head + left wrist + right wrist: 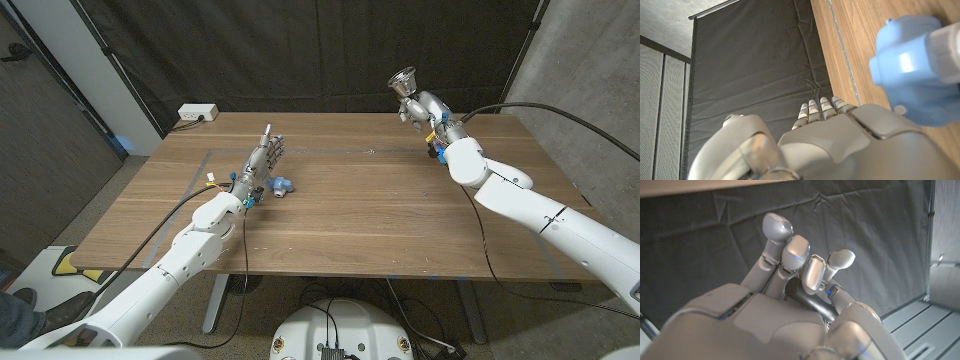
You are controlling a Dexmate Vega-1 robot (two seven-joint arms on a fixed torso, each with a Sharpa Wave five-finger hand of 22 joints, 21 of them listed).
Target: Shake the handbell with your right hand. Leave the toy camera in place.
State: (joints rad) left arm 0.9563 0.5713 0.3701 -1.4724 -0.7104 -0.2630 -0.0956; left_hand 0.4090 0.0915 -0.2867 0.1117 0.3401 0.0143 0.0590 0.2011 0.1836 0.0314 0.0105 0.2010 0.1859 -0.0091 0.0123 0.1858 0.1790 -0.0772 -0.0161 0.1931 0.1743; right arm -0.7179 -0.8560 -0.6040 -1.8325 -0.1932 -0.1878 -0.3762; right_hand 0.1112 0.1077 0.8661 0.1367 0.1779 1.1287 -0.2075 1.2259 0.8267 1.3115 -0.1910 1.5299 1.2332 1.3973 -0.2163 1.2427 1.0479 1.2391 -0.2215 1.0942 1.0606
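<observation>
While the right hand (418, 106) is raised at the upper right of the head view, past the far edge of the worktop (340, 210), it grips one handbell (402, 79), whose metal cup sits at the top of the fist against the black curtain (300, 50). One toy camera (279, 186), pale blue, lies on the worktop left of centre, just beside the left hand (262, 163), which stands with its fingers stretched out together and holds nothing.

No brand, label or readable writing shows on the bell or the toy.

On the right wrist view, the right hand (790, 300) shows its fingers (795, 252) curled round a dark handle (812, 305), a detail too small to tell from the head view; the cup of the bell is hidden there. On the left wrist view, the toy camera (915, 70) appears large and blurred, close beside the palm side of the left hand (830, 145), with its white lens end at the frame's right edge; whether they touch I cannot tell. One white power strip (197, 114) lies at the worktop's far left corner.
</observation>
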